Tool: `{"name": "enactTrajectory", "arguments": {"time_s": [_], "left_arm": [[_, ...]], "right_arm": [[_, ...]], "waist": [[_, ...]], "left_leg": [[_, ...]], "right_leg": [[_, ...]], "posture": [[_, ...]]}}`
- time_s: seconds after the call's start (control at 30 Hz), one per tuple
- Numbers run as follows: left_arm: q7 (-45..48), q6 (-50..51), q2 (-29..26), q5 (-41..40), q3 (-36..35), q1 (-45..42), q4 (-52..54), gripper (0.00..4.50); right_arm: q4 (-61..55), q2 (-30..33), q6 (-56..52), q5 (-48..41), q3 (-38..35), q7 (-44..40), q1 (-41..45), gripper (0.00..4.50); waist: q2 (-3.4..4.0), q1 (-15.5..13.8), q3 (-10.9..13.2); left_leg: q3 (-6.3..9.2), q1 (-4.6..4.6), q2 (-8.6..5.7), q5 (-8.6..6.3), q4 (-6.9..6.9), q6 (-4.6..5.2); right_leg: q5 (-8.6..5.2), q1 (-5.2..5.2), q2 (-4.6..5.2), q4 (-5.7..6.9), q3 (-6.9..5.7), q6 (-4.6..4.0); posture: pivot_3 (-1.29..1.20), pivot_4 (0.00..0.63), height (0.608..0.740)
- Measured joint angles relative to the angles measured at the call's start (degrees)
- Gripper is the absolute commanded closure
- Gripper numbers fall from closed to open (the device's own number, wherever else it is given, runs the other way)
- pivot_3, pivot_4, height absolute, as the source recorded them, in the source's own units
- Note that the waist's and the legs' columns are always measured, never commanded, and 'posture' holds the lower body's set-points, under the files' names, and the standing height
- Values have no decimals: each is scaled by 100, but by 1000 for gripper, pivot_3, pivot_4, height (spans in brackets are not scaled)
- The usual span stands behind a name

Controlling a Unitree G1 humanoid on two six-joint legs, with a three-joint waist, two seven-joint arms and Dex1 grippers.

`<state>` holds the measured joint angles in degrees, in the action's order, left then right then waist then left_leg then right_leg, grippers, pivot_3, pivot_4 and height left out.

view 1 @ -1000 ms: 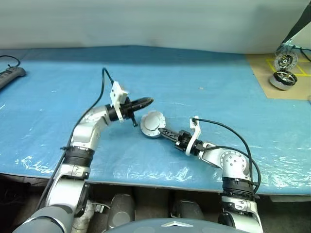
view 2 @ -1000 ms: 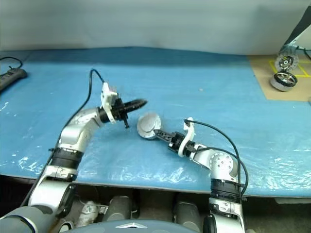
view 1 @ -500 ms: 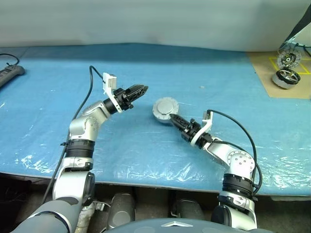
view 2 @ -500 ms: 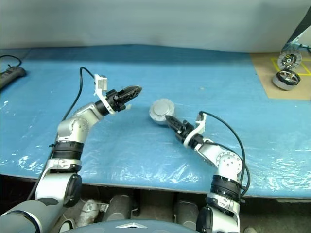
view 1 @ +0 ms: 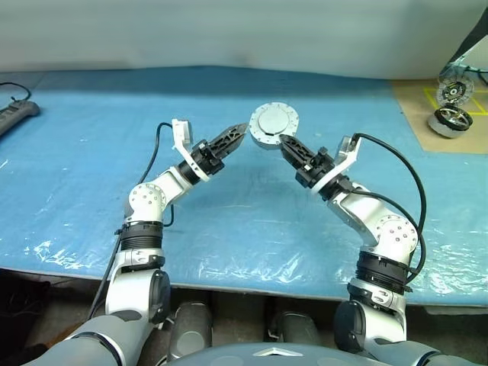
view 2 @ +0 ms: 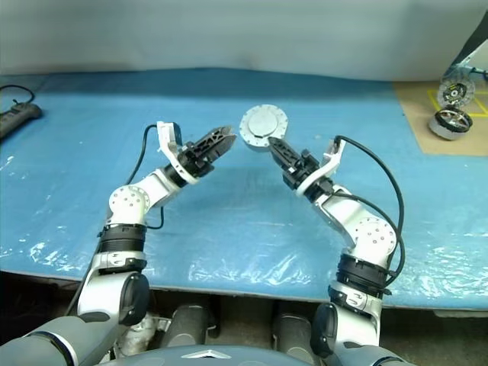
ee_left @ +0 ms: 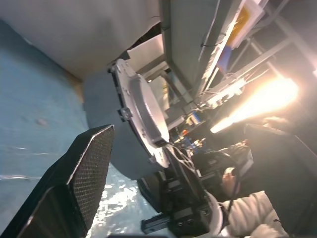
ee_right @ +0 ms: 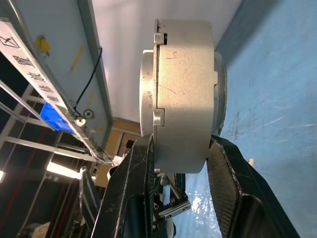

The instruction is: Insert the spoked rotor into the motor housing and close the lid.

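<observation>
Gripping the motor housing (view 1: 274, 126) aloft above the counter (view 1: 91, 175), the right gripper (view 1: 288, 147) presents it to the wide-open left gripper (view 1: 236, 137), apparently for regrasping.

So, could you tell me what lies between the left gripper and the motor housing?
Nothing: in the left eye view, open air separates the left gripper from the motor housing.

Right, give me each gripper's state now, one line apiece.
Left gripper: open, holding nothing, beside the motor housing.
Right gripper: shut on the motor housing, held up above the blue table cover.
</observation>
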<state>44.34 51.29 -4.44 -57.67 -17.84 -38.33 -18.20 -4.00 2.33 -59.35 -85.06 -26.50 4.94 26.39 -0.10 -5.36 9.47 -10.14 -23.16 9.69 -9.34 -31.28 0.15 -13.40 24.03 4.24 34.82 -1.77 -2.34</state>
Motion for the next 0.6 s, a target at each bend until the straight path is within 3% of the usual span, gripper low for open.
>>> {"name": "enactTrajectory", "arguments": {"time_s": [0.27,0.6], "left_arm": [[-365,-36,303,34,-75,60,-388,13],[-147,-150,578,-176,-177,-55,-366,13]], "right_arm": [[-39,282,256,-649,422,323,137,3230],[-140,533,420,-1049,944,373,87,3230]], "waist": [[-1,-13,6],[-5,-17,8]], "left_leg": [[6,-7,-5,0,-6,-1],[16,-19,-11,0,-15,-1]], "right_leg": [[10,-2,-1,-3,4,16],[19,-2,-1,-2,0,31]], "posture": [[0,150,740],[0,150,740]]}}
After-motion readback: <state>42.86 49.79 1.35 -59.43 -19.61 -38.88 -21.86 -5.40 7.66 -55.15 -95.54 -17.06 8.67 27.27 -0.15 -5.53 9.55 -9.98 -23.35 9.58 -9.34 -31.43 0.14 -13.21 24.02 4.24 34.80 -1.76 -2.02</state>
